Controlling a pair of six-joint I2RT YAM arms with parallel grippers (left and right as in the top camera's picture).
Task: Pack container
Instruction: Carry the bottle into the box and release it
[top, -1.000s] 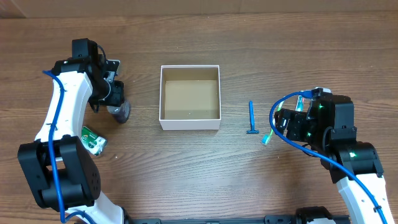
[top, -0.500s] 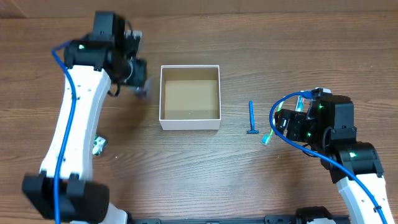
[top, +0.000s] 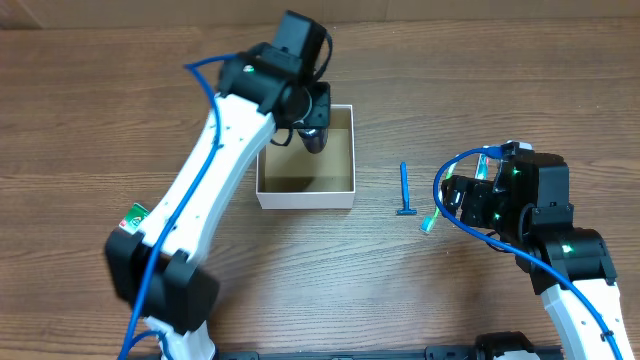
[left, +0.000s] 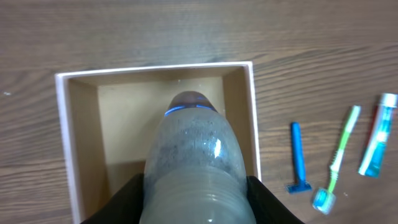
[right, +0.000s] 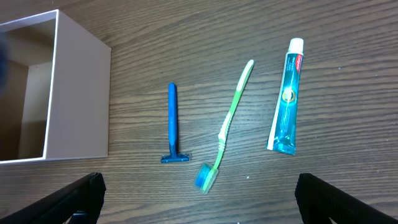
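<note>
The container (top: 264, 196) is a shallow white box with a brown floor at the table's middle; it also shows in the left wrist view (left: 65, 149) and the right wrist view (right: 81, 106). My left gripper (top: 312, 135) is shut on a clear grey bottle (left: 193, 162) and holds it above the box's right half. A blue razor (top: 405, 190), a green toothbrush (right: 227, 127) and a teal toothpaste tube (right: 287, 106) lie right of the box. My right gripper (right: 199, 199) is open and empty, hovering over the toothbrush's head.
A small green-and-white packet (top: 133, 214) lies on the wooden table at the left, partly hidden by the left arm. A blue cable loops over the right arm (top: 545, 215) at the table's right.
My left arm has swung right from the table's left side, carrying the bottle to above the box. The right arm has not moved.
</note>
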